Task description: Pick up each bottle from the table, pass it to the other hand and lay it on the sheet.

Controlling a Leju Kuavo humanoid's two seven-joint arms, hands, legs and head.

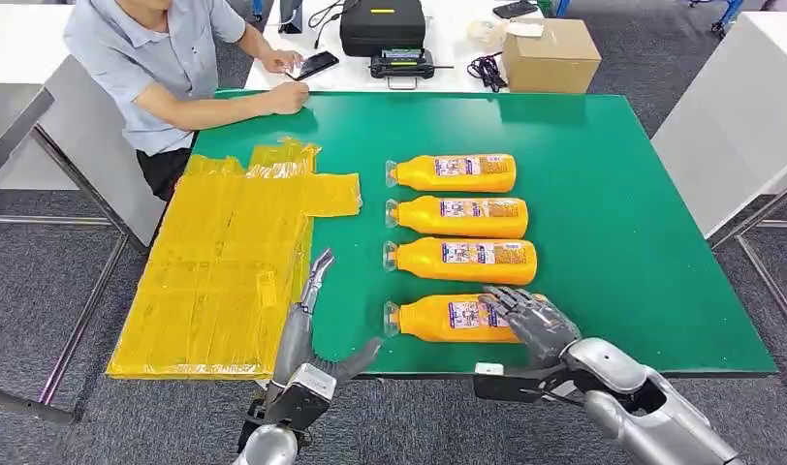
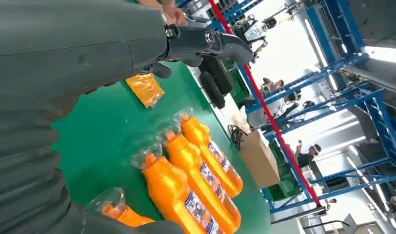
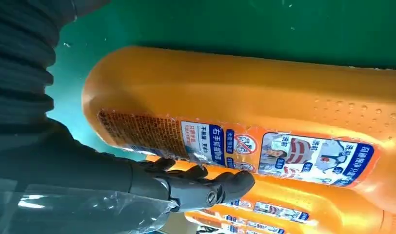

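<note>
Grey carpet surrounds the green table (image 1: 642, 242), on which four orange bottles lie on their sides in a row, all with caps pointing toward the yellow sheet (image 1: 225, 271). That sheet covers the table's left part and hangs slightly over the near edge. Counting away from the robot, the nearest bottle (image 1: 448, 319) lies just beside the second bottle (image 1: 462, 261), then come the third bottle (image 1: 457, 216) and the farthest bottle (image 1: 453, 172).

The right hand (image 1: 530, 320) rests on the label end of the nearest bottle, its fingers (image 3: 206, 183) draped over the body; the bottle lies flat on the table, and the hand has not closed a grip around it. The left hand (image 1: 312, 334) hovers at the table's near edge, between the sheet and the nearest bottle's cap, fingers spread and holding nothing.

Beyond the sheet, a person (image 1: 167, 68) sits at the table's far left corner with a hand on the green surface. Behind the table's far edge stand a black case (image 1: 382, 24) and a cardboard box (image 1: 550, 56).
</note>
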